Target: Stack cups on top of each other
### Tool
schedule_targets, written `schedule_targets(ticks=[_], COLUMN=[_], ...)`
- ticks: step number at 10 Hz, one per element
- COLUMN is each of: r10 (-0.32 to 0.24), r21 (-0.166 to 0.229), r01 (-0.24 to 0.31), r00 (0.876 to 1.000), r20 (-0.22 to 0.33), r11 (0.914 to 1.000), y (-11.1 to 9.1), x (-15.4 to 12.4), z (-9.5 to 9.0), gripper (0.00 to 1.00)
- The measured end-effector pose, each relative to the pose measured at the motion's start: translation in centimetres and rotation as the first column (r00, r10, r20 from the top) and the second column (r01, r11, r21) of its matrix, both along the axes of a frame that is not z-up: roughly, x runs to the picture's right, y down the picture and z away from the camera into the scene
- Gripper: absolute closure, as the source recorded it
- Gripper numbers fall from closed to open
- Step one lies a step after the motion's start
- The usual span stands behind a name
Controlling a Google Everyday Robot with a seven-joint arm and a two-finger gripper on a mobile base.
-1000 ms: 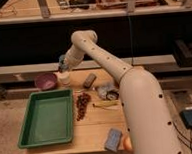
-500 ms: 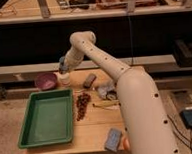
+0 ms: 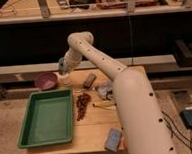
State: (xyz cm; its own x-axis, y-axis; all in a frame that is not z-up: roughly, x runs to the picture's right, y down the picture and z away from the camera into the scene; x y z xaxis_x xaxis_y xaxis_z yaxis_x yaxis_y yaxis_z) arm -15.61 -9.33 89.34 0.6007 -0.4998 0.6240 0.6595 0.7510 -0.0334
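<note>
1. Camera view: I take the green tray (image 3: 50, 93) as my landmark. It lies on the left part of the wooden table (image 3: 93, 128), with its long side running away from the camera.
2. The arm (image 3: 131, 104) rises from the table's right side, bends at an elbow high above it and comes down toward the far edge, beyond the tray's far right corner.
3. The gripper (image 3: 64, 68) hangs there, just beyond that corner and above the tabletop. I cannot tell whether it is released or grasping anything.
4. The light blue cup (image 3: 62, 65) is right at the gripper, off the table.
5. The cream-white cup (image 3: 65, 79) stands on the table directly below the light blue one, just past the tray's far right corner. I cannot tell whether the two cups touch.
6. A purple bowl (image 3: 46, 81) sits beyond the tray's far edge, just left of the cream-white cup.
7. A dark red cluster (image 3: 82, 105) lies just beside the tray's right edge.
8. A grey-brown block (image 3: 90, 80) lies right of the tray's far corner, past the cups.
9. A blue-grey sponge (image 3: 113, 139) lies right of the tray's near corner, at the table's front edge.
</note>
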Motion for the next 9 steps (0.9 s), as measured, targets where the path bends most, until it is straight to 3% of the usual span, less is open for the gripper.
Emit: schedule_targets(ticks=[2,9], r10=[-0.004,-0.011], r21=[-0.001,-0.014], r01=[0.004,0.011], r00=[1.000,0.999], r20=[-0.009,-0.042], r11=[1.0000,0.9998], y=[-0.03,0.03], x=[0.03,0.10], z=[0.28,0.88], gripper=[0.98,0.30])
